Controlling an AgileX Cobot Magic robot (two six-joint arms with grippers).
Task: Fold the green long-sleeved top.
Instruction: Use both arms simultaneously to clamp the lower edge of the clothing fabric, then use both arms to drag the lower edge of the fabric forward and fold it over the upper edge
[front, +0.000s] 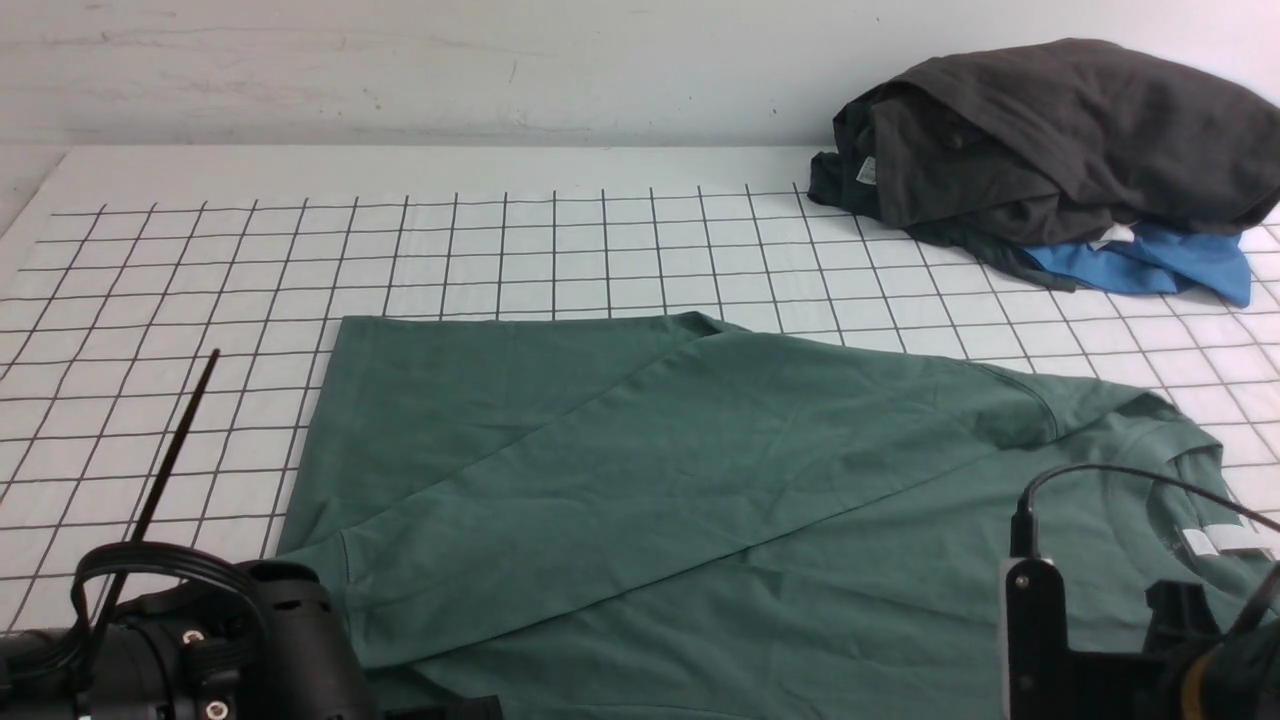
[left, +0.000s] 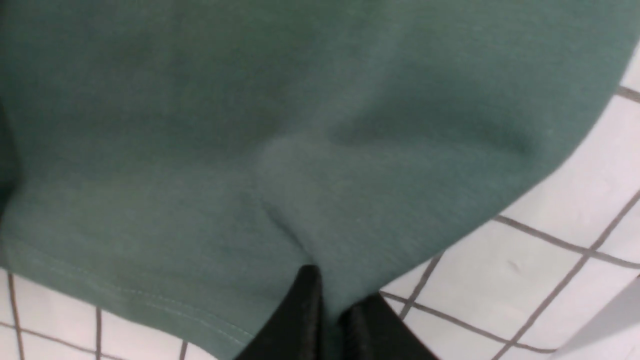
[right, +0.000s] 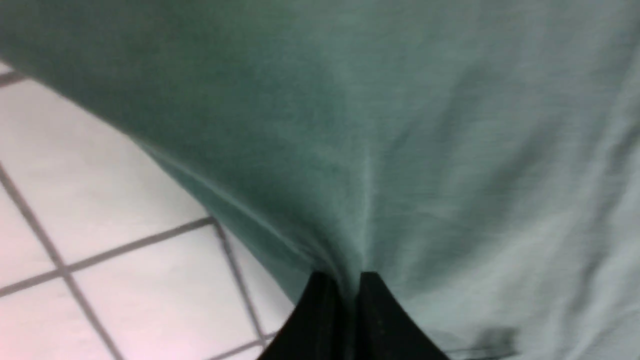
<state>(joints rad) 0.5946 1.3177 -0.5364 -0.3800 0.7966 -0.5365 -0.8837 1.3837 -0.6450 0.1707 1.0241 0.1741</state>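
Observation:
The green long-sleeved top (front: 700, 470) lies spread across the near half of the gridded table, one sleeve folded diagonally over its body, its neck label near the right edge. In the left wrist view my left gripper (left: 332, 295) is shut on a pinch of the top (left: 300, 150) near its stitched hem. My right gripper (right: 350, 280) is shut on a fold of the top (right: 400, 150) close to its edge, the cloth puckering into the jaws. In the front view only the arms' wrists show at the bottom corners; the fingertips are hidden.
A dark charcoal-grey garment (front: 1050, 130) is heaped on a bright blue garment (front: 1160, 262) at the back right of the white gridded table (front: 500, 250). A thin black rod (front: 170, 460) rises from the left arm. A wall stands behind the table.

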